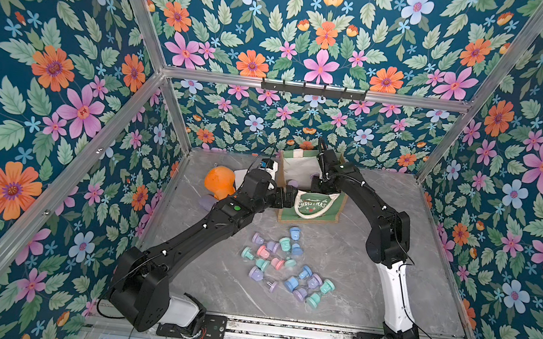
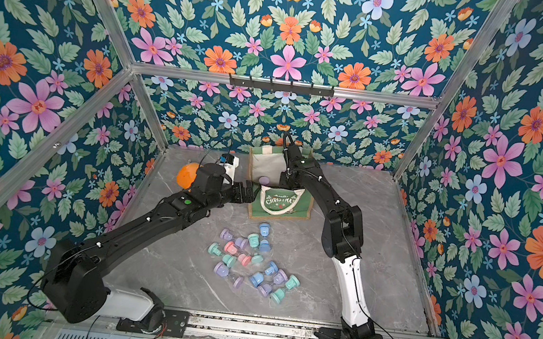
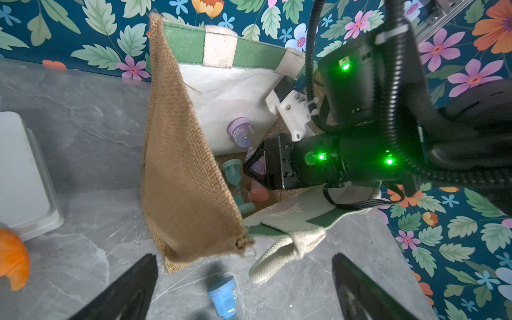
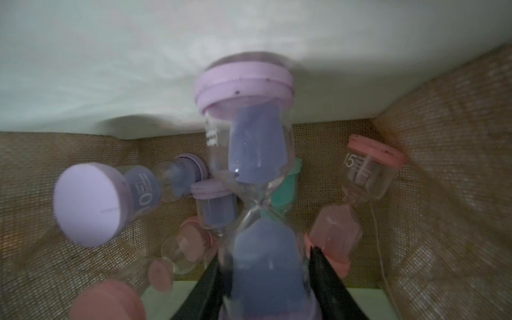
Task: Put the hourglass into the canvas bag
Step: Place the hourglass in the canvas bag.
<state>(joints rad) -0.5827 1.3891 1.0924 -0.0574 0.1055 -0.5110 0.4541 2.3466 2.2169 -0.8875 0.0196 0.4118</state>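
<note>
Far left, an orange toy (image 1: 219, 181) lies on the bench (image 1: 371, 295); it is no part of your job. Next comes your left end effector (image 3: 243, 257), just beside the left front corner of the bag (image 1: 337, 208). It is released, jaws wide, with nothing between them.

The bag stands upright and open near the back of the bench. Inside it, your right end effector (image 4: 264, 257) is clenched on the lower bulb of a purple hourglass (image 4: 257, 144). The far cap sits close against the lining (image 3: 227, 91); I cannot tell whether it touches.

I judge the carry done and the release left: you have yet to open those jaws and lift the arm out clear of the walls. Several stowed hourglasses (image 4: 360, 180) lie on the bag's floor, purple, pink and teal. A scatter of spare hourglasses (image 1: 286, 267) lies on the bench in front of the bag, so more rounds may follow.

The burlap side (image 3: 182, 166) is a coarse, open tan weave, limp enough to sag to a point. The lining is smooth, cream and creased. The rope handle (image 3: 274, 257) is thick, white and braided. Each hourglass is two clear bulbs pinched to a narrow waist, with coloured sand and flat round pastel caps. They look hard and slick, and I expect they roll easily. The bench is smooth grey marbling.
</note>
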